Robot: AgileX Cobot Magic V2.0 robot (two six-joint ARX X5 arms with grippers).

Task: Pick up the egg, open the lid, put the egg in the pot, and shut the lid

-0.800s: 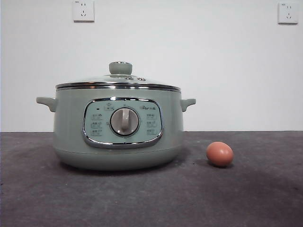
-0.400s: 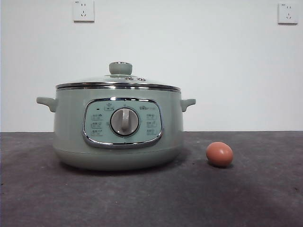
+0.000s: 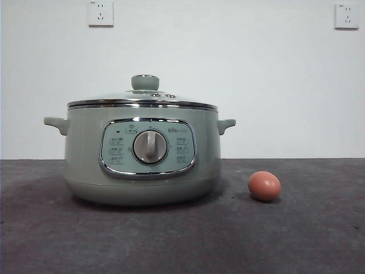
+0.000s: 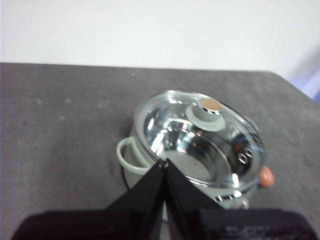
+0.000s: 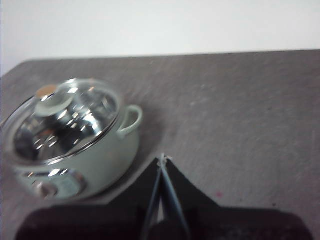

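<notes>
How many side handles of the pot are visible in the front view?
2. One handle sticks out from the pot on the picture's left, under the lid's rim; the other handle is on the right, on the egg's side.

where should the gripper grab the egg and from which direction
Likely from above, jaws closing across the narrow middle of the egg. It lies on its side on the table, apart from the pot, so both flanks are free.

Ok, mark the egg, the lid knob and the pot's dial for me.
egg (image 3: 264, 185), front view, middle of the shell.
lid knob (image 3: 145, 82), front view, side of the green knob.
pot dial (image 3: 150, 146), front view, centre of the grey dial.
</notes>
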